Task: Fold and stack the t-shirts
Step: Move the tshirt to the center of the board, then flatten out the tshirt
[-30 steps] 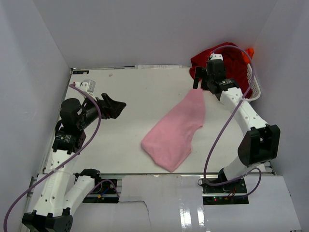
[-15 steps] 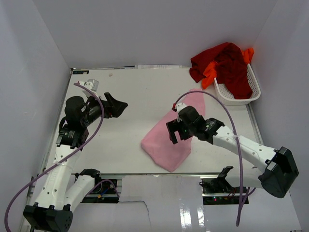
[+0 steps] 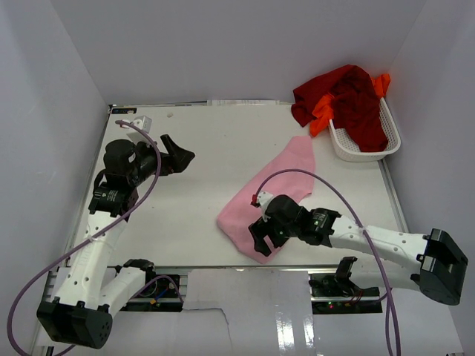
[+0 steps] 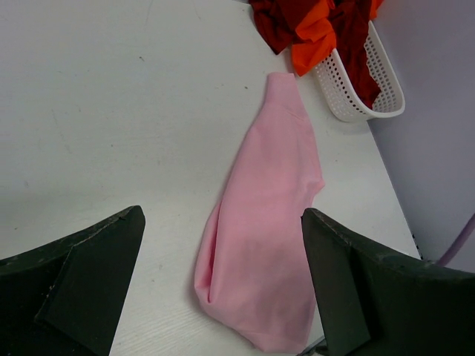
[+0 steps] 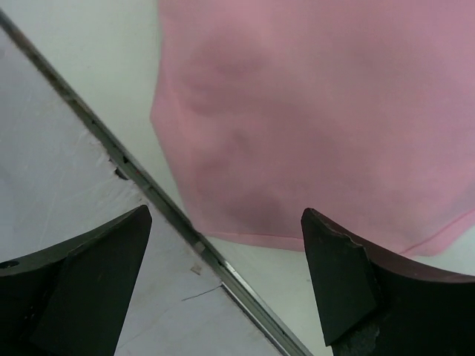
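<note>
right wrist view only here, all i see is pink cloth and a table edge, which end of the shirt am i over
Observer: The near end. In the top view the right tool is open over the corner of the pink t-shirt closest to the arm bases.
Operator: where are the other shirts
Observer: The dark red t-shirt and orange t-shirt are bunched together over the white basket at the far right corner.
Operator: and the left arm
Observer: The left tool is open above the table, left of the pink t-shirt, holding nothing.
</note>
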### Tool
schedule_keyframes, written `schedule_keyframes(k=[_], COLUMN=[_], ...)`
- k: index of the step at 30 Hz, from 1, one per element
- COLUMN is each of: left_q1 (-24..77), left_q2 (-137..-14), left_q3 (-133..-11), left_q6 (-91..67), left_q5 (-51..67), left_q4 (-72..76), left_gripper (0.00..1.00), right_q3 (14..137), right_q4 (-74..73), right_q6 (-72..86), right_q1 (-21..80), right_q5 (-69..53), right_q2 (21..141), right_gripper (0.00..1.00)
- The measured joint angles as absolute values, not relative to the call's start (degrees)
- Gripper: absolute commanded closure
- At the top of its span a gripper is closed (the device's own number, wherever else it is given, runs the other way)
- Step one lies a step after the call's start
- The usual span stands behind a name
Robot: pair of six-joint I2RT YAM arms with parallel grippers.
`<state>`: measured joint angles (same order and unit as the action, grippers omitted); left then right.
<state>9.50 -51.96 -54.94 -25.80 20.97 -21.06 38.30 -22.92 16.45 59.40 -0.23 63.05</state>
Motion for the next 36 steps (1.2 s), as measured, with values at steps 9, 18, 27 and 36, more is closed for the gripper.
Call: schedule_keyframes(k=[9, 18, 27, 36], left_q1=[9.50, 9.50, 9.47, 9.47], left_q2=[-54.59, -55.68, -55.77, -55.92], left_q3=[-55.24, -55.92, -56.14, -56.23], left_q6=[-27.11, -27.20, -27.00, -26.89], left_q5=[19.20, 18.63, 18.55, 18.55], left_q4=[-22.50, -22.92, -23.22, -23.44], left_gripper=[0.03, 0.03, 0.03, 0.03], right_q3=[38.22, 38.24, 38.28, 39.66], right_q4=[-20.36, -18.96, -17.28, -17.34], right_q6=[17.37, 17.61, 17.39, 17.80], right_q1=[71.42, 75.02, 75.02, 75.02], right_q5=[1.41, 5.02, 10.22, 11.75], right_q2=[66.61, 75.07, 78.39, 79.88], right_gripper=[0.13, 0.21, 0.80, 0.92])
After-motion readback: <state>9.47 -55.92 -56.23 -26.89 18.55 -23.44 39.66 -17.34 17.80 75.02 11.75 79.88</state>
